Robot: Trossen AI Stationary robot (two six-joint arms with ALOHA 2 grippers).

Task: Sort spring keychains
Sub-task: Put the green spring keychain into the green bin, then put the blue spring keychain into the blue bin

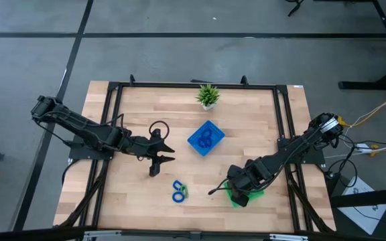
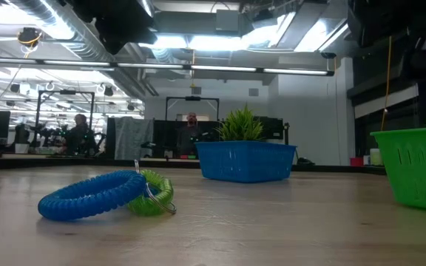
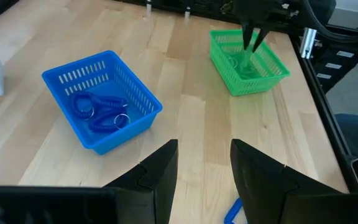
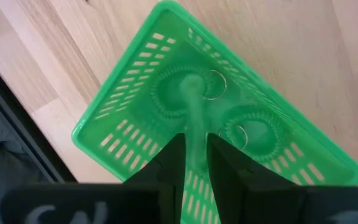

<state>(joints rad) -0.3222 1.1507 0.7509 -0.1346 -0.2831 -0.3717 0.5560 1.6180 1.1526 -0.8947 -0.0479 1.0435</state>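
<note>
Three spring keychains lie together on the bare wood near the table's near edge: two blue coils [image 1: 177,192] [image 2: 87,198] and a light green one [image 2: 152,196] touching them. Several blue coils [image 3: 98,112] lie in the blue square tray [image 1: 206,138]. Two green coils [image 4: 253,130] lie in the green tray [image 4: 123,118]. My right gripper [image 1: 238,194] [image 4: 195,155] points down over the green tray, shut on another green coil. My left gripper [image 1: 162,161] [image 3: 204,165] hovers open over the wood, left of the blue tray. My right gripper pinches a light green spring keychain [image 4: 194,134] between its two fingers, coming from above and pointing down. The coil shows edge-on as a pale green band reaching from the fingers toward the green tray's floor. Whether its lower end rests there, I cannot tell.
A small potted plant [image 1: 208,96] stands by the far edge, behind the blue tray. A black cable loop [image 1: 158,127] lies near my left arm. A black frame [image 1: 112,107] runs along the table's sides. Bare wood lies between the two trays.
</note>
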